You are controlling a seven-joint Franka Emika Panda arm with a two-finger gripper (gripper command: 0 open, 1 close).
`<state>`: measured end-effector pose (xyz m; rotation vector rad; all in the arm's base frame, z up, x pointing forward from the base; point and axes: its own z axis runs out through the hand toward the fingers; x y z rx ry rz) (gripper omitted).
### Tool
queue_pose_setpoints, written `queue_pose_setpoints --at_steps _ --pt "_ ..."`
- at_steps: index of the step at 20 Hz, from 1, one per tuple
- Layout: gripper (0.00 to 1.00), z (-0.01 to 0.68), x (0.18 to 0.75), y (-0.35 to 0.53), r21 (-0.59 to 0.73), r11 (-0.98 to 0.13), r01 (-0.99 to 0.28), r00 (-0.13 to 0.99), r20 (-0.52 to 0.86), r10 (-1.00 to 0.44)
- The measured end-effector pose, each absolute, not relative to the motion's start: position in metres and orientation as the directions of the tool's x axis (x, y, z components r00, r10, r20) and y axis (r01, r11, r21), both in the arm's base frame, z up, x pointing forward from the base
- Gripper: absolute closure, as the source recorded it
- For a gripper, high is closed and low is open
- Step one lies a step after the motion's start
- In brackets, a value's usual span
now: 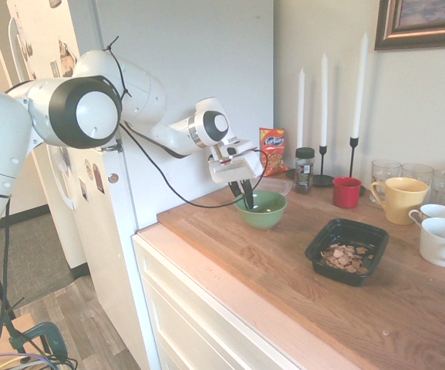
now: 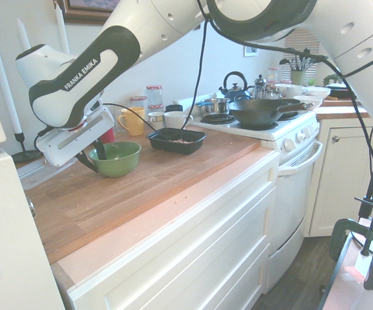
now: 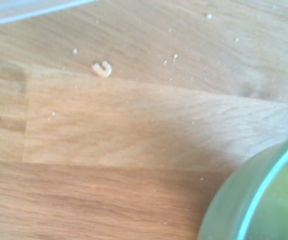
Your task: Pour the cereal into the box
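Cereal (image 1: 346,257) lies as a loose layer of tan flakes inside the black tray (image 1: 320,243), which stands on the wooden counter (image 1: 299,301) well apart from the green bowl (image 1: 267,215). The bowl stands upright nearer the back wall, and between bowl and tray there is a bare strip of wood. The gripper (image 1: 243,196) hangs right at the bowl's rim on the refrigerator side, with its dark fingers (image 1: 248,196) pointing steeply down and reaching to the rim; a narrow gap seems to show between them, but it cannot be told with certainty whether they are parted or pressing on the rim. In the wrist view the bowl's pale green edge (image 3: 256,200) curves through one corner, and beside it some small crumbs (image 3: 102,69) lie on the wood. The front half of the counter, toward its light edge, gives wide free room. The back is crowded: an orange snack bag (image 1: 272,150), a spice jar (image 1: 305,169), three white candles (image 1: 324,91), a red cup (image 1: 346,192), a yellow mug (image 1: 399,200) and white cups (image 1: 443,241) stand near the wall behind the tray.
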<state>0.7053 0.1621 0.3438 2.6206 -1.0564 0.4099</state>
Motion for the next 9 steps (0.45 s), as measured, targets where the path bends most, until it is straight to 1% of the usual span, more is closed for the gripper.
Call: queue_pose_setpoints --at_steps 3,5,9 --pt "0.00 0.374 0.703 0.163 0.118 -0.694 -0.710 0.680 0.372 -0.632" --pt "0.00 0.406 0.696 0.163 0.088 -0.695 -0.714 0.676 0.347 -0.650" --pt "0.00 0.456 0.680 0.148 0.013 -0.704 -0.710 0.696 0.168 -0.698"
